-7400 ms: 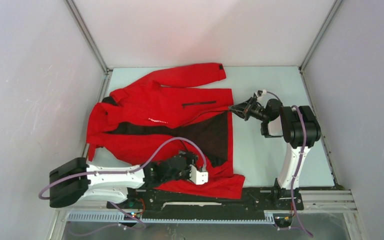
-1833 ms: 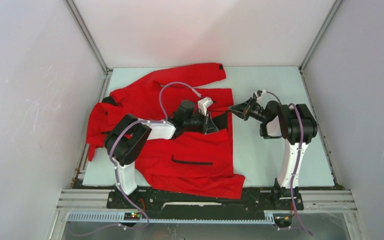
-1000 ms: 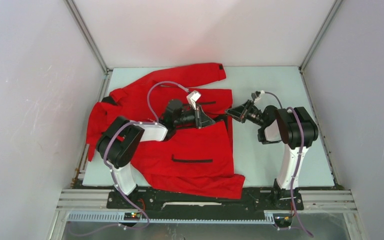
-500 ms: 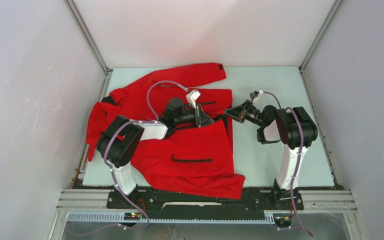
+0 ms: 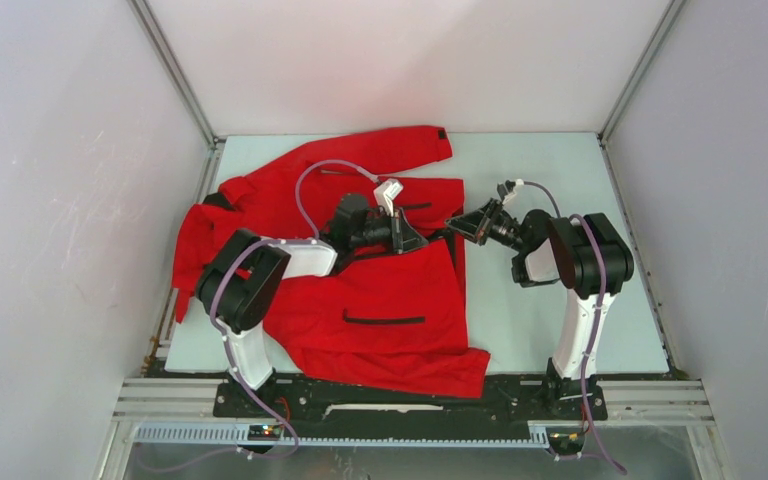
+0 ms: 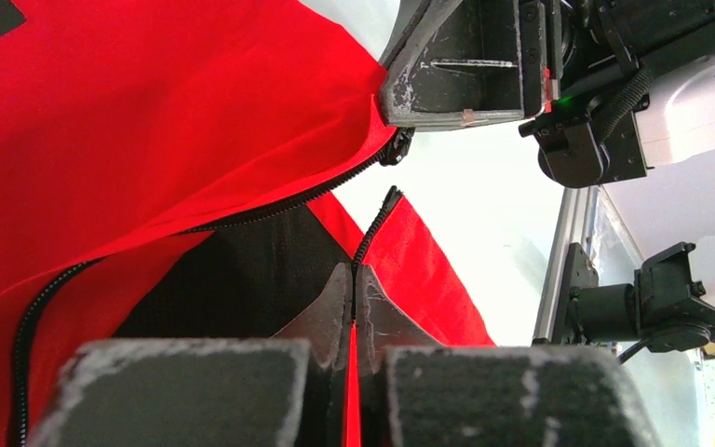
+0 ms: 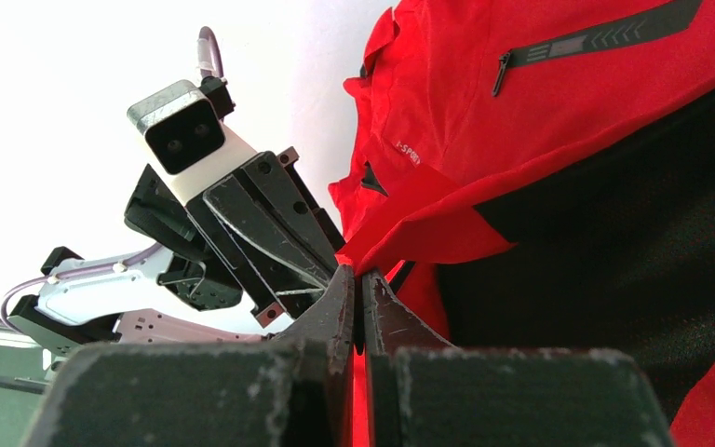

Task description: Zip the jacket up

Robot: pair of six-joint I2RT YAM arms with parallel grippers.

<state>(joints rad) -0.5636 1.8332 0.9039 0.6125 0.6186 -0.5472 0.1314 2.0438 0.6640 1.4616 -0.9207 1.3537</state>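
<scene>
The red jacket (image 5: 360, 300) lies spread on the pale table, its black front zipper not joined. My left gripper (image 5: 415, 243) is shut on the near flap's zipper edge (image 6: 377, 223) and holds it raised over the black lining. My right gripper (image 5: 457, 226) is shut on the far flap's bottom corner, just right of the left one. In the left wrist view the black slider (image 6: 397, 149) hangs under the right gripper's fingers (image 6: 447, 70), a short gap above the near flap's zipper end (image 6: 390, 196). In the right wrist view the left gripper's fingers (image 7: 275, 223) stand close beside the right gripper (image 7: 354, 277).
A black pocket zip (image 5: 385, 321) crosses the near flap and another (image 7: 596, 37) marks the far flap. One sleeve (image 5: 380, 150) reaches toward the back wall. Bare table (image 5: 540, 160) shows to the right, bounded by grey walls and metal rails (image 5: 620, 100).
The left arm earlier carried the near flap from the front edge over to the middle. In the last second the right gripper edged left, closer to the left gripper.
</scene>
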